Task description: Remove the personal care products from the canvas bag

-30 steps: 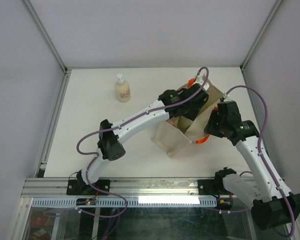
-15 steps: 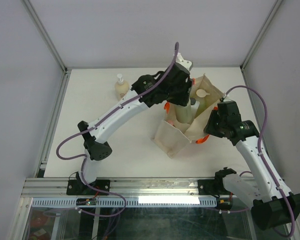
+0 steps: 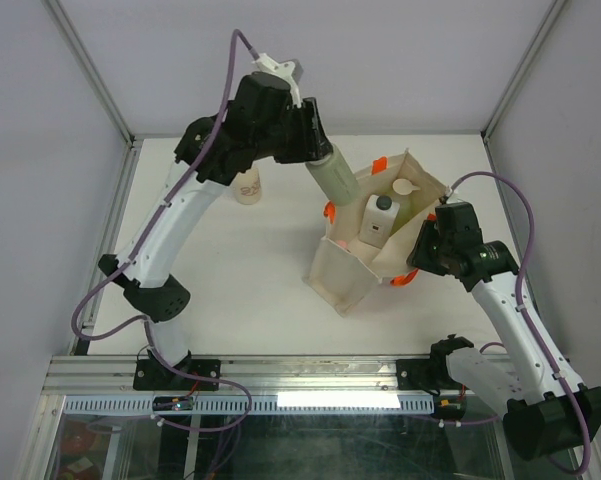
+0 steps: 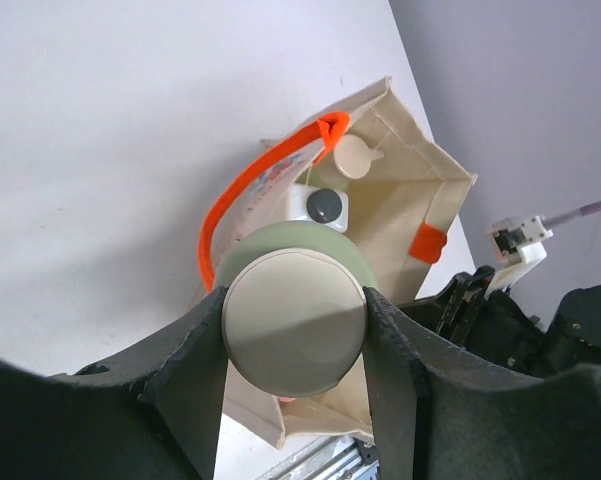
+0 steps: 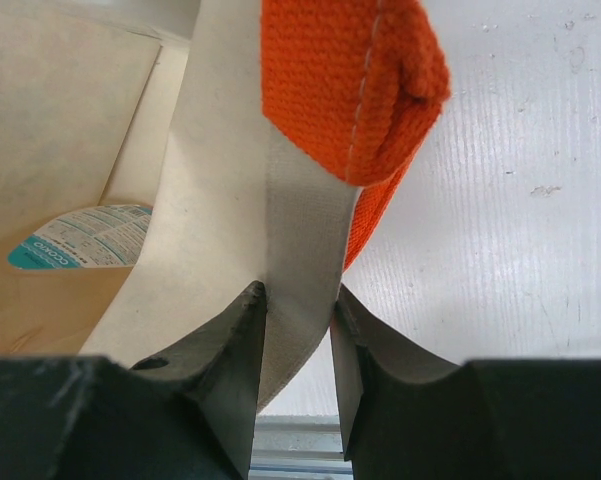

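A white table (image 3: 230, 280) inside grey walls. At left stands a peach pump bottle (image 3: 247, 187). The left gripper (image 4: 293, 300) clamps a pale green bottle (image 3: 336, 180) aloft, just beside the canvas bag (image 3: 345, 280). The right gripper (image 5: 298, 300) pinches the bag's wall.

Three views — top camera, high at the near side, facing down over the whole table (image 3: 200, 260); left wrist camera, well above, facing down into the canvas bag (image 4: 412, 190); right wrist camera, hard against that bag's wall — bag shared by all.
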You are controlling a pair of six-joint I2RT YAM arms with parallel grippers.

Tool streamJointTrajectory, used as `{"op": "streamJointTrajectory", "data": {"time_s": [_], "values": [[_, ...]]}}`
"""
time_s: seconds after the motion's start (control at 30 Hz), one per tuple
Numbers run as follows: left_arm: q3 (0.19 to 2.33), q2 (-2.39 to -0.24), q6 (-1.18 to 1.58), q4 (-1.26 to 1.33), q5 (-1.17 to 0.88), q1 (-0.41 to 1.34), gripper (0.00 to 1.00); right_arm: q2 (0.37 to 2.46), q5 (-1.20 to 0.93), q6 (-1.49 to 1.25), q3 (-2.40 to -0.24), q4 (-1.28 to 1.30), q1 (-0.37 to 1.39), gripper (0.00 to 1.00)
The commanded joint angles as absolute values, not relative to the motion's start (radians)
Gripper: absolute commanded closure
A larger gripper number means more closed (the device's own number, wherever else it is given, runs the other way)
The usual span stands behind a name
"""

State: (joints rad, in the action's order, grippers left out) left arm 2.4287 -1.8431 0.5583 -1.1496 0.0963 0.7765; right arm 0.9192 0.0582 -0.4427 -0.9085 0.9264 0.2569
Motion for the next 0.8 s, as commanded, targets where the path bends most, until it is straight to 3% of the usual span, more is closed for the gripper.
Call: {"op": "streamJointTrajectory", "data": {"time_s": [0.0,0.4,0.77], "values": [[2.466,-1.699,0.593,-1.032,0.051,0.719,1.0,0.908,0.038,-0.415,-0.906,0.94,0.253,0.66],[2.394,-1.611,0.518,-1.072,0.119,0.59,1.0,0.901,0.026,-0.414,-0.905,0.944,0.252,0.65],[1.952,-1.539,0.383,-0.991,0.332,0.589,1.0,0.905,0.027,-0.414,-0.902,0.941,0.253,0.65]]}}
